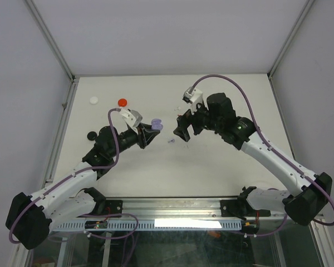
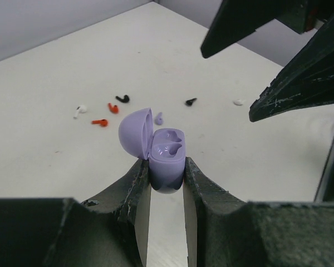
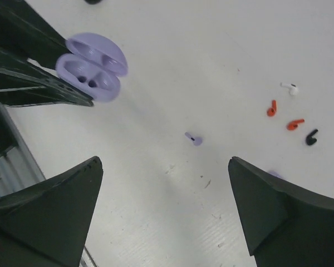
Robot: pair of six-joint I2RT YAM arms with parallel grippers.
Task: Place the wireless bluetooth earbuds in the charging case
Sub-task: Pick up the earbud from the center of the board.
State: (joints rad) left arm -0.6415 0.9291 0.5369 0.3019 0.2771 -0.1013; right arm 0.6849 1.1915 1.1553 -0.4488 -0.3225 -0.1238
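Observation:
My left gripper [image 2: 167, 164] is shut on the open lavender charging case [image 2: 168, 151] and holds it above the table, lid [image 2: 134, 133] swung left, both wells empty. The case also shows in the top view [image 1: 156, 125] and the right wrist view [image 3: 92, 68]. My right gripper [image 3: 164, 162] is open and empty, hovering above the table just right of the case [image 1: 183, 132]. One lavender earbud [image 3: 193, 138] lies on the table between and ahead of its fingers. A lavender speck [image 3: 274, 174] peeks out by the right finger. Red earbuds [image 3: 271, 108] [image 3: 294, 124], a black one [image 3: 311, 137] and a white one [image 3: 290, 88] lie beyond.
A red round case [image 1: 122, 103], a white one [image 1: 94, 100] and a black one [image 1: 91, 135] lie at the left of the table. Another black earbud [image 2: 191, 102] and a white one [image 2: 239, 102] lie apart from the cluster. Walls bound the table on three sides.

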